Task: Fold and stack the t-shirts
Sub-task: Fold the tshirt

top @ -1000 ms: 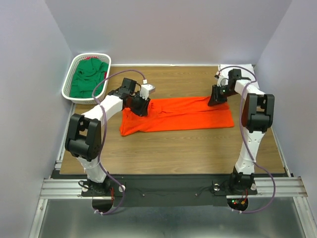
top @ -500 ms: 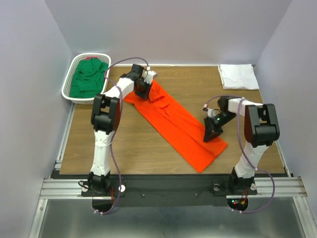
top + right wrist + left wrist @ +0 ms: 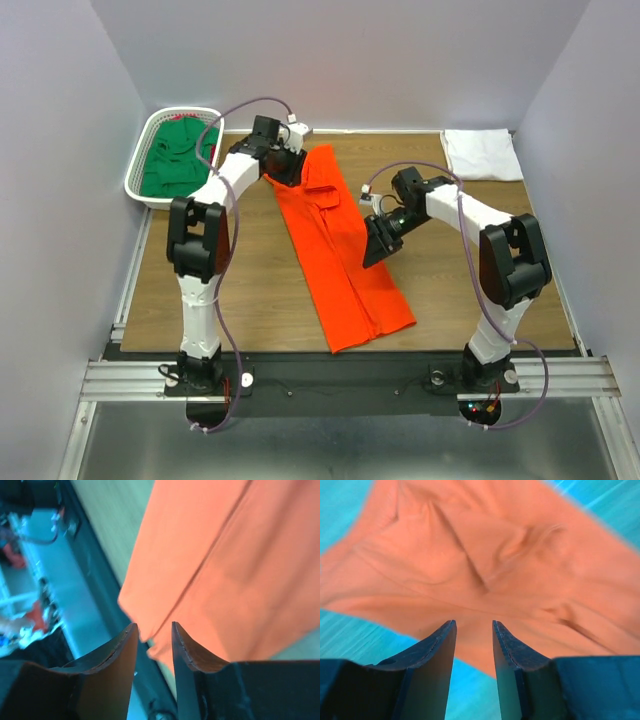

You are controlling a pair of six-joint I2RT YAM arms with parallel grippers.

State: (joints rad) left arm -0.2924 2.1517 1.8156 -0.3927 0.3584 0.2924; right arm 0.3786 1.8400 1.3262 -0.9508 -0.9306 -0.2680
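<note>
The orange-red t-shirt [image 3: 340, 250] lies flat as a long strip, running from the back centre of the table to the near edge. My left gripper [image 3: 288, 168] is at its far left corner, open, and the left wrist view shows the cloth [image 3: 485, 565] just beyond the empty jaws [image 3: 474, 622]. Beside the shirt's right edge at mid-length is my right gripper [image 3: 377, 248]. It too is open [image 3: 154, 624], with the shirt's hem [image 3: 210, 580] lying past the tips. A folded white t-shirt [image 3: 482, 153] sits at the back right. The dark green t-shirt [image 3: 178, 160] is bunched in the basket.
The white mesh basket [image 3: 135, 180] stands at the back left corner, next to the left arm's reach. The black base rail [image 3: 340, 375] runs along the near edge, just below the shirt's hem. Bare wood [image 3: 250, 290] shows left of the shirt.
The orange-red t-shirt has swung from lying crosswise to lying lengthwise. The left gripper moved to the back, the right towards the middle, and both have let go and opened.
</note>
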